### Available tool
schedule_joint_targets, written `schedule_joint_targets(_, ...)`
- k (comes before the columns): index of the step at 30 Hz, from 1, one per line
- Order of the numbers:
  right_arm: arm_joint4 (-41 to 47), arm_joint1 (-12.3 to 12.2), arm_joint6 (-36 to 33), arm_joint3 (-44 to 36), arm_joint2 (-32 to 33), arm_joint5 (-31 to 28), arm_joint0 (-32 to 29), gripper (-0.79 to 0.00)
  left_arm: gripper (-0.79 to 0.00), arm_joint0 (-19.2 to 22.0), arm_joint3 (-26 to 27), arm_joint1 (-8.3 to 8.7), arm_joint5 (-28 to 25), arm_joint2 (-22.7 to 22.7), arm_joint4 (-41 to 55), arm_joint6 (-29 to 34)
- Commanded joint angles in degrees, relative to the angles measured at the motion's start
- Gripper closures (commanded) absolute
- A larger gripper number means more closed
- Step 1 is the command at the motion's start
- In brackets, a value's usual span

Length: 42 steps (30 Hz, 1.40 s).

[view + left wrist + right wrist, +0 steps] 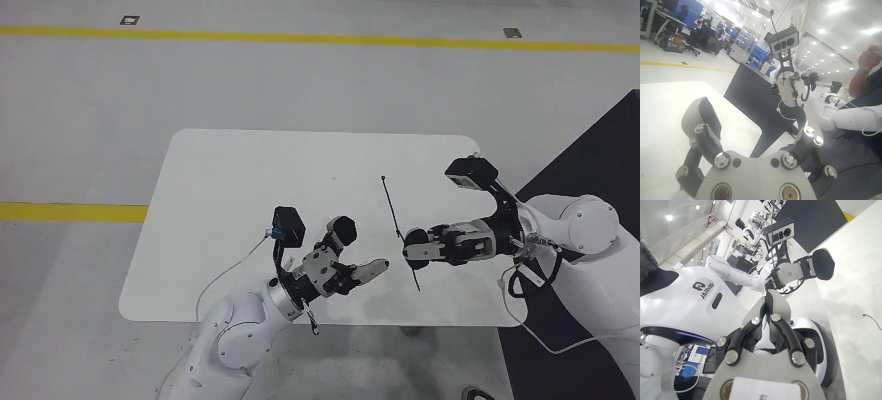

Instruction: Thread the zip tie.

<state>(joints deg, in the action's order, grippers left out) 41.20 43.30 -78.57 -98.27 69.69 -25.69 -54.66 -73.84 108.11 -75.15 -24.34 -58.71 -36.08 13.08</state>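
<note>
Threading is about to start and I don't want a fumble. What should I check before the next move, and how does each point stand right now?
1. Right gripper grips the zip tie: ok, shut on the strap partway along.
2. Left gripper free to take an end: ok, open and holding nothing.
3. Grippers apart from each other: ok, a gap lies between them over the table.
4. The head of the zip tie is free: ok, it stands well away from the right gripper.
5. Strap passed through the head: not ok, it is straight, with no loop.
6. Which way the head's slot faces: cannot tell.
</note>
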Motion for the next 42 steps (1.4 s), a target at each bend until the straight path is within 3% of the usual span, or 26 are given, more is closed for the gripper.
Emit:
schedule_joint_targets(1,-0.3,0.0,-0.2,-0.2,-0.2,0.2,0.0,0.0,-0.785,1.1,-0.6,-0.26,1.0,1.0,-0.6,-0.6)
schedule_joint_targets(4,-0.3,0.0,-0.2,-0.2,-0.2,0.2,0.0,0.0,-0.785,2.0,-1.1,-0.57,2.5,1.4,-0.1,-2.0)
schedule_joint_targets(6,-0.3,0.0,-0.2,-0.2,-0.2,0.2,0.0,0.0,-0.671,2.1,-1.0,-0.68,3.3,1.3,0.3,-2.7)
schedule_joint_targets(11,-0.3,0.0,-0.2,-0.2,-0.2,0.2,0.0,0.0,-0.579,1.8,-0.7,-0.59,3.2,0.8,1.5,-1.5)
schedule_joint_targets(21,-0.3,0.0,-0.2,-0.2,-0.2,0.2,0.0,0.0,-0.6,1.2,0.1,-0.55,3.2,1.2,1.8,-0.1)
schedule_joint_targets(33,-0.3,0.0,-0.2,-0.2,-0.2,0.2,0.0,0.0,-0.539,1.7,-0.4,-0.71,3.4,1.7,1.9,-0.3)
schedule_joint_targets(42,-0.3,0.0,-0.2,-0.2,-0.2,0.2,0.0,0.0,-0.545,1.5,0.1,-0.71,2.8,1.9,1.9,0.0)
